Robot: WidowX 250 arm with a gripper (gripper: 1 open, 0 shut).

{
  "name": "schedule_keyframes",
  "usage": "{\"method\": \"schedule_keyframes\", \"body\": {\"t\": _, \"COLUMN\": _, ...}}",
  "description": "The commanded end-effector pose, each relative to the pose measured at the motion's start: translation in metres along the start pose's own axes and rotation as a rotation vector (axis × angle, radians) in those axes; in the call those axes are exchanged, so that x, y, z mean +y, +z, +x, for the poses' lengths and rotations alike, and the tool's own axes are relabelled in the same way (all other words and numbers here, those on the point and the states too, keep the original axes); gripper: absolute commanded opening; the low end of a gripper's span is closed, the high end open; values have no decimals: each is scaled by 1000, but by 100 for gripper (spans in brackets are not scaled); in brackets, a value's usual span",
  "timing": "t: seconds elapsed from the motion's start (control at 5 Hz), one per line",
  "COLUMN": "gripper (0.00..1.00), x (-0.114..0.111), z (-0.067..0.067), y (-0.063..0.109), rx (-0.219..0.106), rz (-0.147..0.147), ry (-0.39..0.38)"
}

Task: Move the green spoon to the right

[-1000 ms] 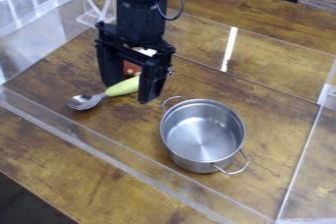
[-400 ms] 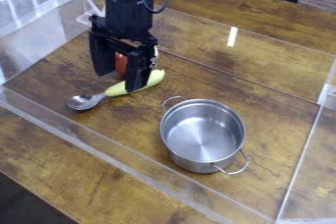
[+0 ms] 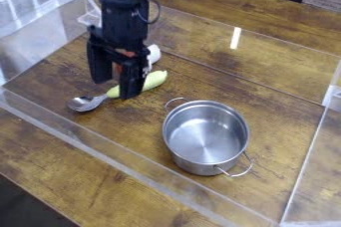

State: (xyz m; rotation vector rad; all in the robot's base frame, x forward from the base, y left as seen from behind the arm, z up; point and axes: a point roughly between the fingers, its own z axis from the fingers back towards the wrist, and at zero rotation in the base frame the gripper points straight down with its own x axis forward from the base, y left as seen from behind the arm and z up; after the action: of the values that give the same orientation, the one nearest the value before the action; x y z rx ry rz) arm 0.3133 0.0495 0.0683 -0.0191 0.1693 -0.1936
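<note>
The green spoon (image 3: 150,81) lies on the wooden table, its yellow-green handle pointing up-right and its silver bowl (image 3: 86,103) down-left. My gripper (image 3: 115,80) hangs straight down over the middle of the spoon with its two black fingers open, one on each side of the handle. The fingers hide part of the handle. I cannot tell whether the fingertips touch the table.
A steel pot (image 3: 206,136) with two handles stands right of the spoon. A red-and-white rounded toy (image 3: 150,54) sits just behind the gripper. Clear plastic walls (image 3: 80,136) fence the wooden table (image 3: 266,82) along its front and sides.
The gripper has moved left and down, from above the spoon's handle end to low over its middle. The spoon and the pot have stayed put.
</note>
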Motion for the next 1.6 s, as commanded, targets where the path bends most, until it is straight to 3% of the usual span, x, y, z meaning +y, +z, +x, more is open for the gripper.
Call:
{"method": "schedule_keyframes", "body": {"t": 0.0, "gripper": 100, "x": 20, "z": 5, "y": 12, "rx": -82, "rz": 19, "ry": 11}}
{"method": "schedule_keyframes", "body": {"t": 0.2, "gripper": 100, "x": 27, "z": 7, "y": 6, "rx": -99, "rz": 18, "ry": 15}}
{"method": "schedule_keyframes", "body": {"t": 0.6, "gripper": 100, "x": 38, "z": 24, "y": 3, "rx": -127, "rz": 4, "ry": 95}}
{"method": "schedule_keyframes", "body": {"t": 0.8, "gripper": 100, "x": 42, "z": 30, "y": 1, "rx": -130, "rz": -8, "ry": 132}}
{"method": "schedule_keyframes", "body": {"t": 1.2, "gripper": 100, "x": 51, "z": 30, "y": 8, "rx": -122, "rz": -27, "ry": 118}}
{"method": "schedule_keyframes", "body": {"t": 1.4, "gripper": 100, "x": 47, "z": 30, "y": 2, "rx": -117, "rz": -37, "ry": 154}}
